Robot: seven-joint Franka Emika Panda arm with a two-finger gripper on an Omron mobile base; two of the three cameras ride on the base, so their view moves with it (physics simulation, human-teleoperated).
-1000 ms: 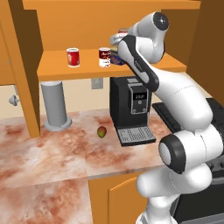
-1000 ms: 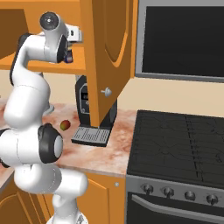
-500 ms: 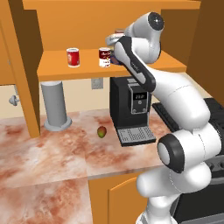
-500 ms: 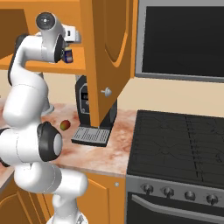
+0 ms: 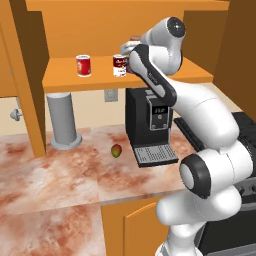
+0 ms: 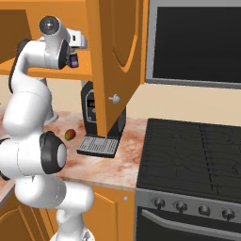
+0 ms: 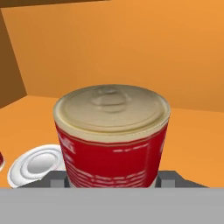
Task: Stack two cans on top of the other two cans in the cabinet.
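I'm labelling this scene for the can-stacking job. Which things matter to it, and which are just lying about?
Part of the job: red can between the fingers of the gripper, dark red and white can, bright red can, blue can, cabinet.
Lying about: coffee machine, small fruit, grey cylinder, stove.

red can (image 7: 113, 154) with beige lid, orange cabinet (image 7: 131, 48), possibly white-topped can (image 7: 37, 162)
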